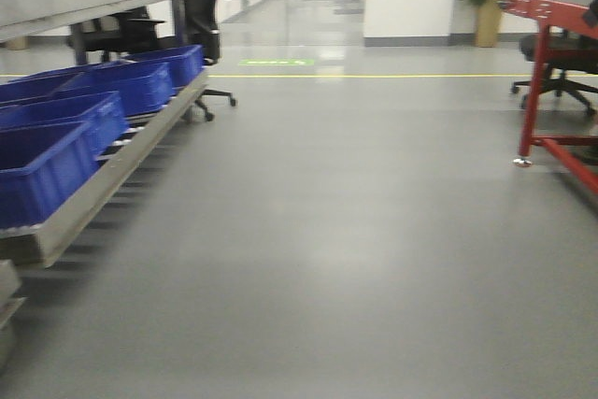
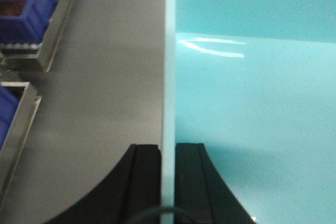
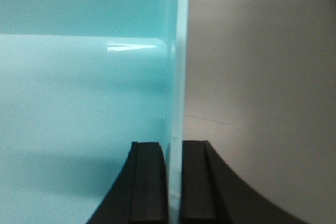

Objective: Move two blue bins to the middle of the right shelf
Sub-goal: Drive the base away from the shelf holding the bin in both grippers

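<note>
Left wrist-mounted, aqua bin (image 2: 252,103) rim pinched between jaws, right likewise

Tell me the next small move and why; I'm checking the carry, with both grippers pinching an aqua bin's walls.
Probably hold both grips and turn the base rightward. The left gripper and right gripper each clamp a wall of the aqua bin, so it seems carried; the front view shows open floor, royal-blue bins on the left shelf, and no right shelf yet.
</note>
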Tool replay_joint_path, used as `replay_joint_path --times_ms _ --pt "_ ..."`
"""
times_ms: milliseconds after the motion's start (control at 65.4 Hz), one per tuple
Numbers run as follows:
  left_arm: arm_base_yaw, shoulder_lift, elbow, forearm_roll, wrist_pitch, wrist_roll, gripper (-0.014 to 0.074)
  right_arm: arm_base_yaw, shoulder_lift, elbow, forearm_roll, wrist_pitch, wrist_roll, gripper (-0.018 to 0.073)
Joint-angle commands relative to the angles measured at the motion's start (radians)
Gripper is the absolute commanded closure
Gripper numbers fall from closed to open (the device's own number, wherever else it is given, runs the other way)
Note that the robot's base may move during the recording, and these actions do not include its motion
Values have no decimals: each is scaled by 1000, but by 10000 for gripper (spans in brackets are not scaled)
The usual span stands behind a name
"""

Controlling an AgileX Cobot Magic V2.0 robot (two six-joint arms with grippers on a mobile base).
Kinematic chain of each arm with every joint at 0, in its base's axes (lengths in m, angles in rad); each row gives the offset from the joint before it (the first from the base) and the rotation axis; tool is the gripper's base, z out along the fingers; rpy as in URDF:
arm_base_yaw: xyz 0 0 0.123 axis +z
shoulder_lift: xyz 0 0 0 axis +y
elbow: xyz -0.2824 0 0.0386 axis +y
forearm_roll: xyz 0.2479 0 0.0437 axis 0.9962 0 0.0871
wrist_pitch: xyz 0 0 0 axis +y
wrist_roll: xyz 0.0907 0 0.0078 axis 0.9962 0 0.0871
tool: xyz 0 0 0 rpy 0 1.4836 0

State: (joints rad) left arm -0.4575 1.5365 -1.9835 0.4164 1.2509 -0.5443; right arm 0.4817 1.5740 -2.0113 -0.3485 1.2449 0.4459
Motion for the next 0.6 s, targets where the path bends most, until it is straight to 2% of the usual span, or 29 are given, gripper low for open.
replay_joint_path --times_ms 0,581 --pt "-6 -12 -12 16 -30 1 708 0 -11 -12 -30 -24 -8 721" --pt "-6 -12 -12 16 -30 1 708 0 -11 -12 -30 -24 -8 721"
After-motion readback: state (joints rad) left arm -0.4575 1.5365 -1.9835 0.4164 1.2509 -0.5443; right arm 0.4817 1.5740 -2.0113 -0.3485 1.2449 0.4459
